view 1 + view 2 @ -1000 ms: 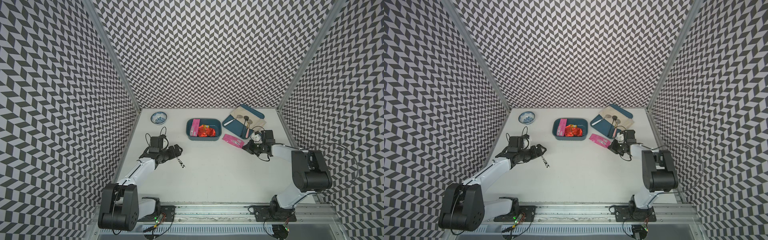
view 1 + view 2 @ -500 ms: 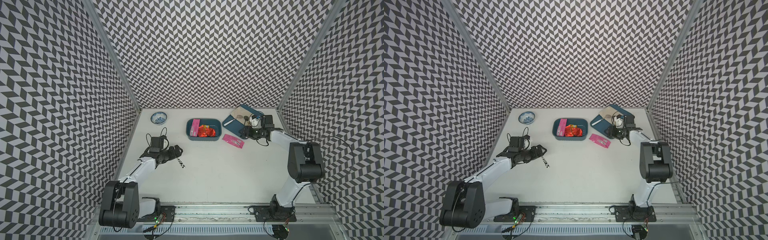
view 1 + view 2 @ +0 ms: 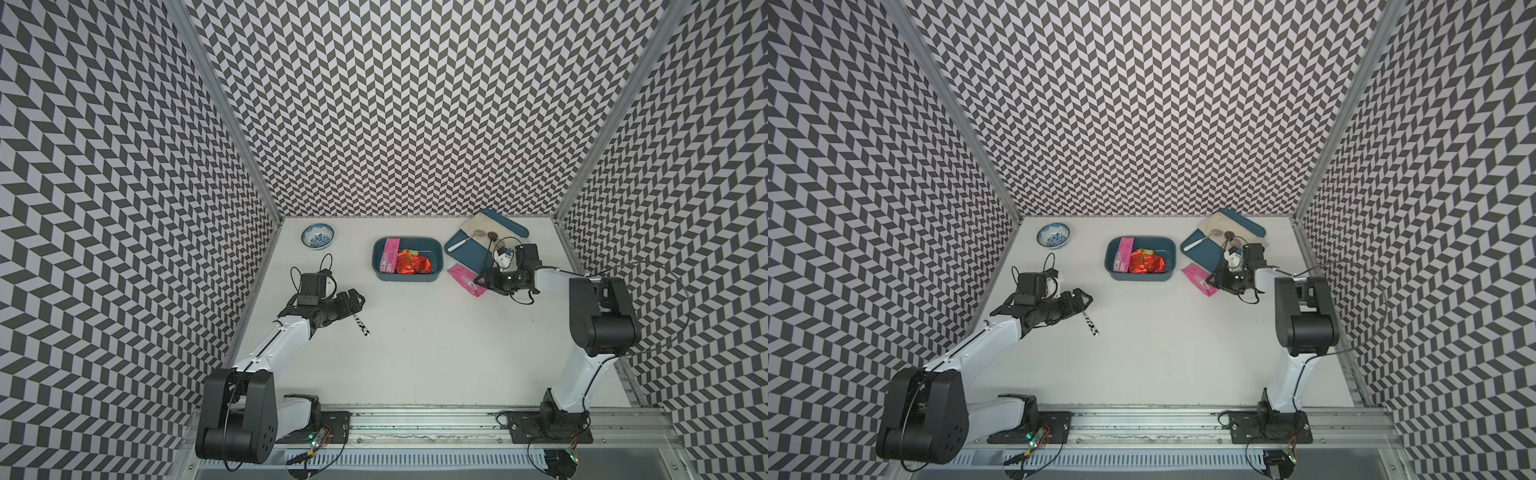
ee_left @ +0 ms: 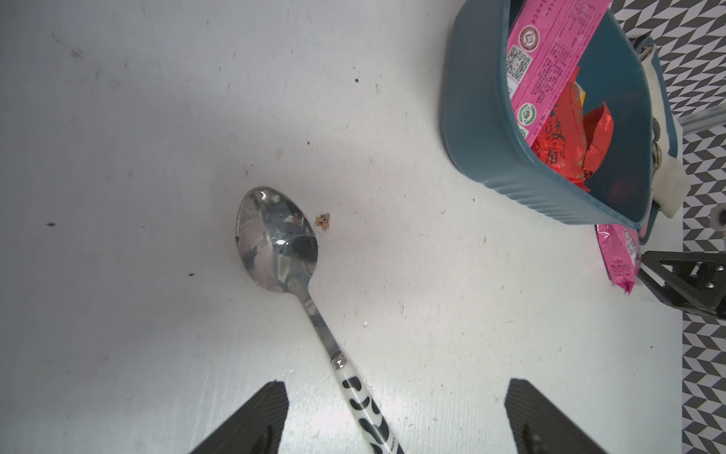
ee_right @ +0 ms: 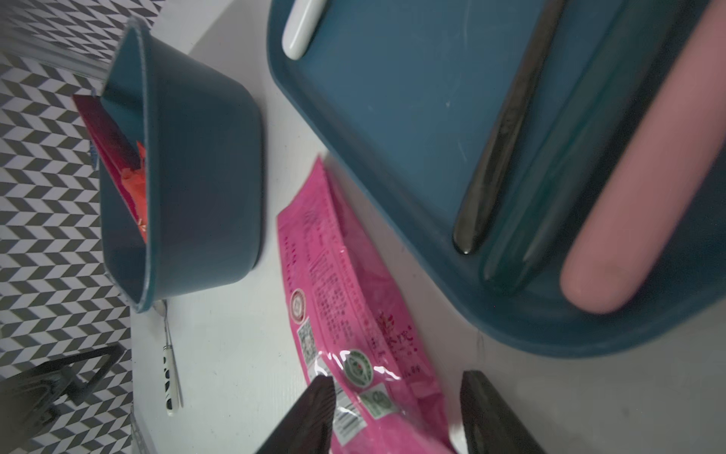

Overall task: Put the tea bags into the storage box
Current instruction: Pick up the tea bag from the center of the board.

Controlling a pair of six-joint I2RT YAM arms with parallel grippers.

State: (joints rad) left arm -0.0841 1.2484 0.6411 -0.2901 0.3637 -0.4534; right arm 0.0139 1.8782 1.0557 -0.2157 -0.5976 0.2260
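The storage box (image 3: 376, 262) (image 3: 1108, 261), a deep teal tub, stands mid-back on the table. Inside it lie a long pink tea bag (image 3: 390, 254), crinkly red foil tea bags (image 3: 412, 264) and a yellow-orange one (image 3: 409, 252). Another pink tea bag (image 3: 464, 279) (image 5: 338, 283) lies flat on the table between the box and the tray. My right gripper (image 5: 396, 381) (image 3: 482, 283) is open, its fingers astride that sachet's near end. My left gripper (image 4: 396, 385) (image 3: 353, 300) is open low over a spoon handle, holding nothing.
A spoon (image 4: 275, 239) (image 3: 360, 326) with a black-and-white handle lies under my left gripper. A flat teal tray (image 3: 465, 255) (image 5: 393, 98) with cloth and spoons sits close behind my right gripper. A blue-patterned bowl (image 3: 318, 236) stands back left.
My right gripper has opened; it swung back over the tray, then returned to the pink sachet's end. The sachet and the left arm have not visibly moved.
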